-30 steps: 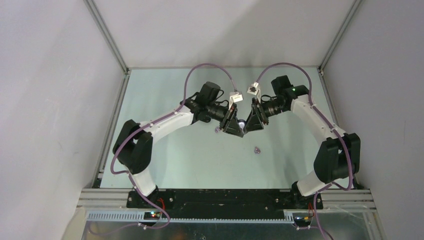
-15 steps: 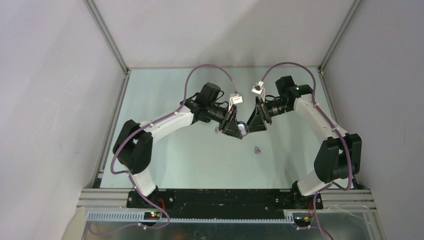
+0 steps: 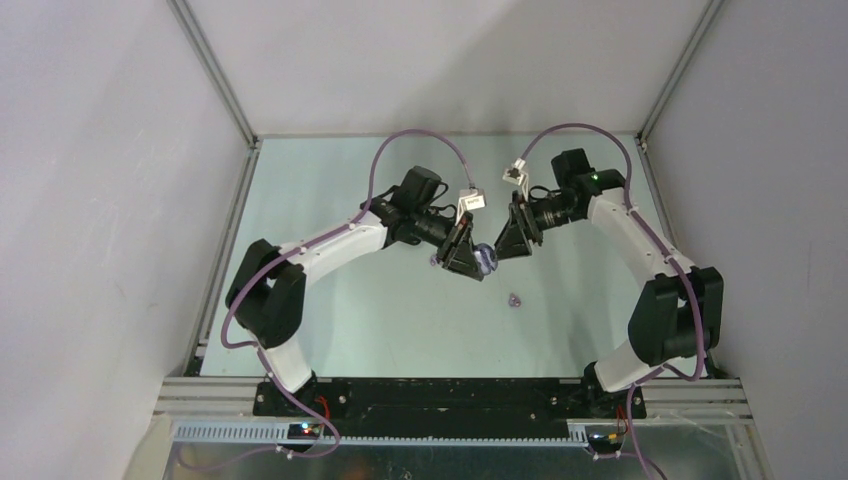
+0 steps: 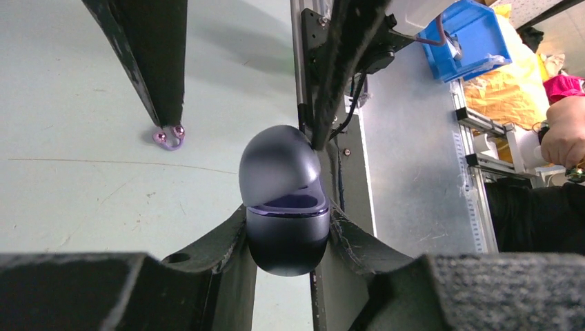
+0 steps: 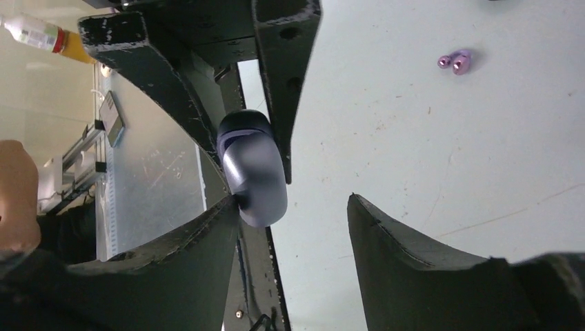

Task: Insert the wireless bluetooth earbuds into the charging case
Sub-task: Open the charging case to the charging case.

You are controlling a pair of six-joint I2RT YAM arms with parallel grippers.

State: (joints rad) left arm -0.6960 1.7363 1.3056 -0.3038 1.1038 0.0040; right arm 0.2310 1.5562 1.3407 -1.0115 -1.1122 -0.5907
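My left claw (image 4: 288, 231) is partly closed on the lower half of a glossy dark blue-grey, egg-shaped charging case (image 4: 287, 245). One finger presses each side, and the case is held upright above the pale green worktop (image 3: 330, 320). The case's domed lid (image 4: 278, 164) is hinged open and tilted back, showing a dark rim of the inside.

My right claw (image 5: 293, 200) faces the case from the other side, jaws standing wide. The case sits off to one side of that gap, against one finger. In the left wrist view, the tip of that right-claw finger (image 4: 341, 62) appears to touch the lid's edge.

A tiny pale lilac earbud (image 3: 514, 298) lies on the worktop, nearer the arm bases than either claw and apart from both. A second lilac earbud (image 3: 434, 260) lies on the worktop just beside the outer side of the left claw. Each wrist view shows one lilac bud on the worktop, but I cannot tell which of the two it is.

The inside of the case is in shadow, so I cannot tell whether any bud sits in it. From overhead the case is only a small glint between the two claws. Each claw's own fingers fill the bottom of its wrist view, blurred and cut off by the frame.
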